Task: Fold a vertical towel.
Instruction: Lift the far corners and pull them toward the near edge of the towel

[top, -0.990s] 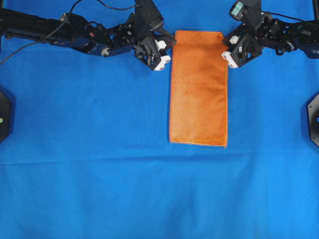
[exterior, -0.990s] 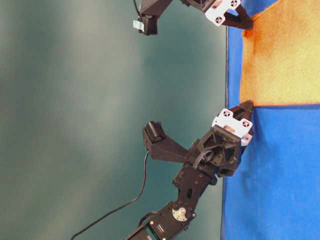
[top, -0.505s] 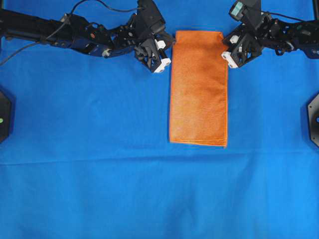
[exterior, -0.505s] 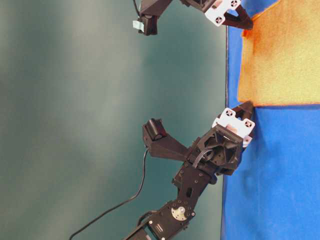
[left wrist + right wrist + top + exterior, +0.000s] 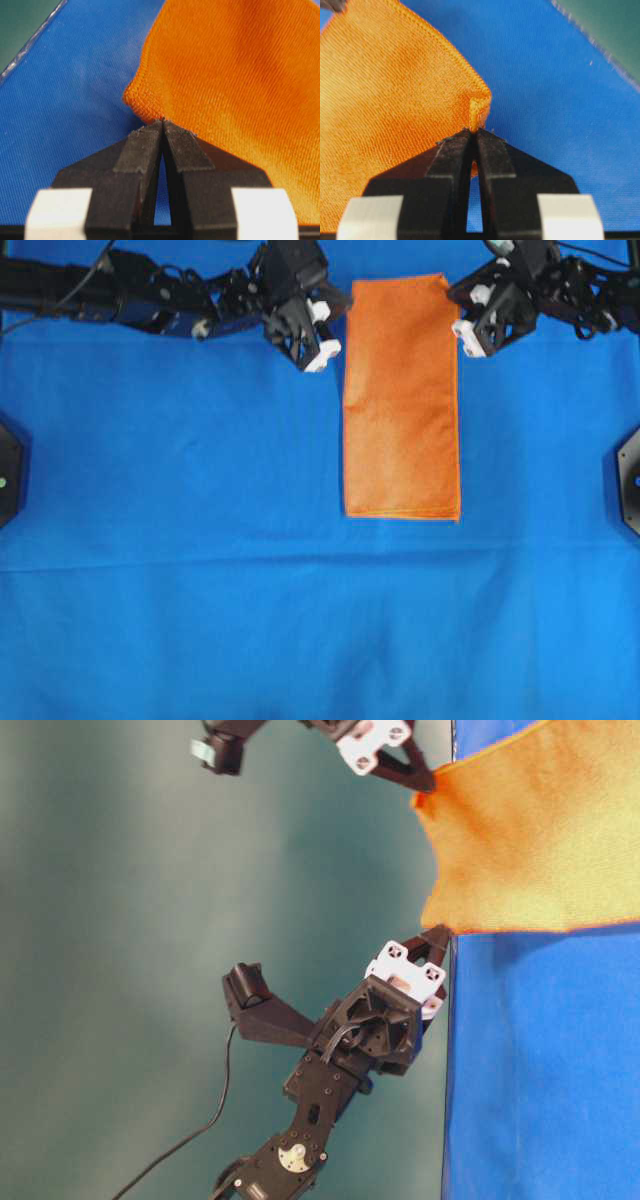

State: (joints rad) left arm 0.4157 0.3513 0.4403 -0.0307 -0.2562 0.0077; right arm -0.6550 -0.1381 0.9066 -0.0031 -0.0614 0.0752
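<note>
Overhead exterior view: the towel (image 5: pixel 401 400), a long orange rectangle of ribbed microfibre with stitched edges, lies upright on the blue sheet (image 5: pixel 200 590) covering the bench. The left gripper (image 5: pixel 335 312), at the towel's top left corner, is pinched closed on that corner. The right gripper (image 5: pixel 452 295) is clamped on the top right corner, both corners raised off the sheet.

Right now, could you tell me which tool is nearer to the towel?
Neither: the left tool is shut on the towel's top left corner and the right tool on its top right corner.
</note>
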